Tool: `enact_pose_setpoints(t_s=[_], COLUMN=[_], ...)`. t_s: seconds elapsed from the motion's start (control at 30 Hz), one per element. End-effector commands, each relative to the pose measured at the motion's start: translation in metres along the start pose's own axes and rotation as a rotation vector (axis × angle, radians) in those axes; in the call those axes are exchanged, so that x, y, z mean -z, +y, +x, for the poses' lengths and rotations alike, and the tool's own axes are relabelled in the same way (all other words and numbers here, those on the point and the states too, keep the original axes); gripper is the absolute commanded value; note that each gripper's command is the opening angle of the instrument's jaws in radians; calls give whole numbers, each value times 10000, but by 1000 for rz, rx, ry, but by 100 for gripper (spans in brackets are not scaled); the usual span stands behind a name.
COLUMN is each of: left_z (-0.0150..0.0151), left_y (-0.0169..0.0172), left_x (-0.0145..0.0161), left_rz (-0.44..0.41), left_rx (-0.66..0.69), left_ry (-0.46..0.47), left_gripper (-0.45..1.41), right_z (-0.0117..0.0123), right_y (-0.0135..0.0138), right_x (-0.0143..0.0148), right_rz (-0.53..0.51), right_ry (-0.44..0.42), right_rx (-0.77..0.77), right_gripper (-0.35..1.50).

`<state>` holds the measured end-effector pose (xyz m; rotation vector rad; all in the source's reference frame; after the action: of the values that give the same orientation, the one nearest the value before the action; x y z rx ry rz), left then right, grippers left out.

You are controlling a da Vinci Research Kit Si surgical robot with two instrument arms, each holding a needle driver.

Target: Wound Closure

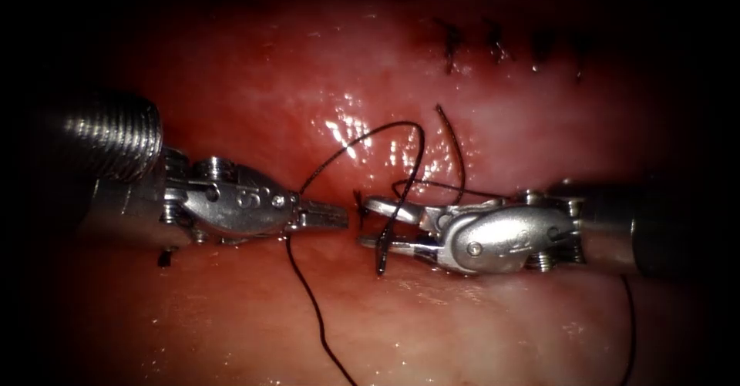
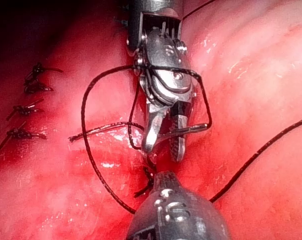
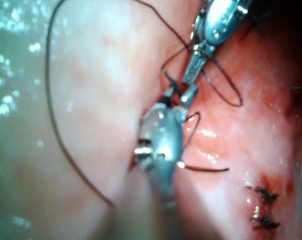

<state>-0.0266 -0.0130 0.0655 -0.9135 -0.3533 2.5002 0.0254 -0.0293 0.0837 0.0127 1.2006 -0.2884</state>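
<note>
Black thread runs up from the bottom middle of the frame, over the wet pink tissue. It goes to your left tool at the middle left. That tool's jaws are pressed tight together. They seem to pinch the thread near their base, I think to keep the long part tight and out of the way.

Your right tool comes in from the middle right and faces the left one, tip to tip. Its jaws stand wide apart and grip nothing. Thread crosses the gap between them, and in the left wrist view it is wound around the tool's body. I think the jaws are held apart so they can take a short bit of thread lying there.

A small dark knot sits on the tissue between the two tips. Above the tools, a loop of thread arches up and over. A loose end sticks up beside it.

Neither tool holds the needle, and I cannot tell where it lies.

Far back, at the upper right, four finished stitches stand in a row.
</note>
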Motion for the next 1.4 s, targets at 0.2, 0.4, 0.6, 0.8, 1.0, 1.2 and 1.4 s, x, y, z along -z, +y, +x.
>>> enact_pose_setpoints(t_s=[0.2, 0.4, 0.6, 0.8, 1.0, 1.2, 1.4], left_z=[0, 9, 7, -12, -24, -46, -58], left_y=[2, 13, 20, 32, 51, 64, 63], left_x=[-9, -16, -29, -43, -49, -45, -39], left_rz=[-6, -36, -42, -92, -163, -223, -246], left_rx=[-2, 5, -3, 10, 21, 23, 21], left_ry=[-1, 5, 9, -61, -121, -206, -240], left_gripper=[-28, -33, -33, -32, -27, -27, -25], right_z=[-24, -20, 6, 22, 30, 44, 50], right_y=[-9, -5, 11, 7, 10, 47, 64], right_x=[-3, -2, 10, 3, -2, 1, 26], right_rz=[19, 3, -28, -22, -30, -40, -208], right_ry=[-26, 9, 67, 88, 95, 84, -46], right_rx=[-117, -108, -41, 24, 64, -155, -303], right_gripper=[-35, -35, -35, -35, -35, 105, 148])
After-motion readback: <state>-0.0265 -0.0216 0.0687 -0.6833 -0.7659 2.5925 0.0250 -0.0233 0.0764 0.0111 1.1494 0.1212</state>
